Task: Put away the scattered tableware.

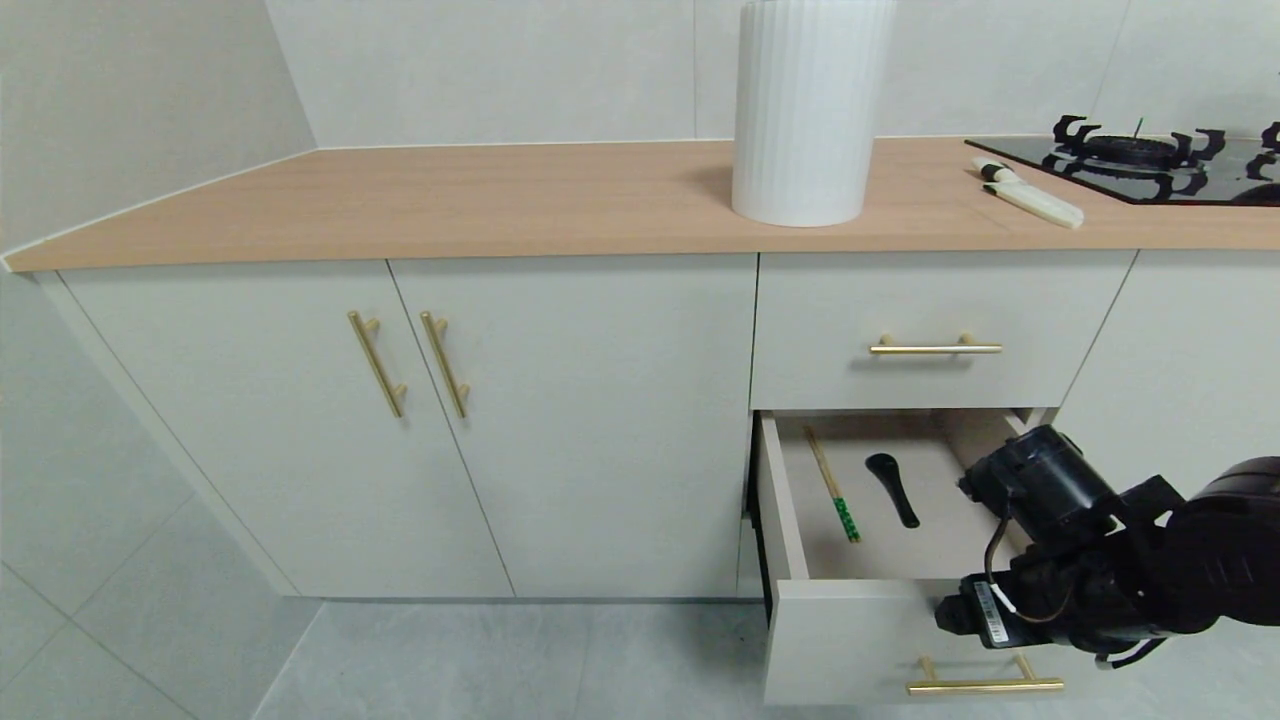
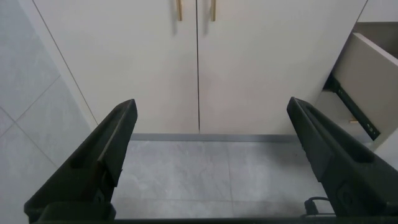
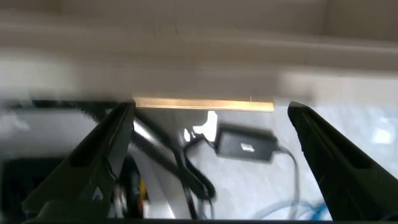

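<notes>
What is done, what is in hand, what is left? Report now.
Done: the chopsticks and black spoon lie inside the open drawer. In hand: nothing; the left gripper and right gripper are open and empty, the right one by the drawer's gold handle. Left: what looks like a knife lies on the counter beside the stove; the drawer is not yet shut.

A pair of wooden chopsticks [image 1: 832, 484] with green-patterned ends lies flat in the pulled-out lower drawer [image 1: 860, 625], on its left side. A black spoon [image 1: 893, 488] lies just right of them, apart. A pale cream utensil [image 1: 1028, 195] rests on the table above the drawer, to the right.
</notes>
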`<state>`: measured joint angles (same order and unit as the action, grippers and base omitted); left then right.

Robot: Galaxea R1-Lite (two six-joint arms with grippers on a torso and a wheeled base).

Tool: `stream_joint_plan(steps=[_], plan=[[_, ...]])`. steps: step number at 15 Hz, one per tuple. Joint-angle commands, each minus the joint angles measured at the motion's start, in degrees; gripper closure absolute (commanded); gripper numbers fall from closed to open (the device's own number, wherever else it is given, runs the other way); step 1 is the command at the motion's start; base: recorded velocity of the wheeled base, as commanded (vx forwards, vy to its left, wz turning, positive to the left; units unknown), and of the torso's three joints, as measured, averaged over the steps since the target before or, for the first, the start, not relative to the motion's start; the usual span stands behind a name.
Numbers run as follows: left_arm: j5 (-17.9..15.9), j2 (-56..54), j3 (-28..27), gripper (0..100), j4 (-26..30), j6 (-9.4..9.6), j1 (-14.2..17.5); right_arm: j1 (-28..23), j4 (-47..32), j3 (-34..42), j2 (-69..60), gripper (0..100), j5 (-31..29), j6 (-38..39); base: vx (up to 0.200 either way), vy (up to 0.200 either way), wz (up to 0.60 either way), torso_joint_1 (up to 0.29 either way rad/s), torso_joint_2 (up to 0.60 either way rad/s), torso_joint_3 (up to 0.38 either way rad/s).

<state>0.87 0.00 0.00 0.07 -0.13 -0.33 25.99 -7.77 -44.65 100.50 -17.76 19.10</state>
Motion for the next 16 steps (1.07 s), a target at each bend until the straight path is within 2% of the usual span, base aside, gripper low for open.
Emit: stream_joint_plan(steps=[1, 9, 16], plan=[[0.01, 0.09, 0.00, 0, -0.07, -0.04, -0.02, -1.21, 2.76, 0.36, 1.37, 0, 0.01, -0.03, 0.000, 0.000, 0.00, 0.000, 0.00, 0.000], [0.01, 0.09, 0.00, 0, -0.07, -0.04, -0.02, -4.11, 20.69, 3.08, 6.73, 0, -0.08, -0.29, 0.000, 0.000, 0.00, 0.000, 0.00, 0.000], [0.01, 0.09, 0.00, 0, -0.07, -0.04, -0.02, -5.60, 32.46, 3.43, 10.86, 0, -1.13, -0.12, 0.000, 0.000, 0.00, 0.000, 0.00, 0.000]])
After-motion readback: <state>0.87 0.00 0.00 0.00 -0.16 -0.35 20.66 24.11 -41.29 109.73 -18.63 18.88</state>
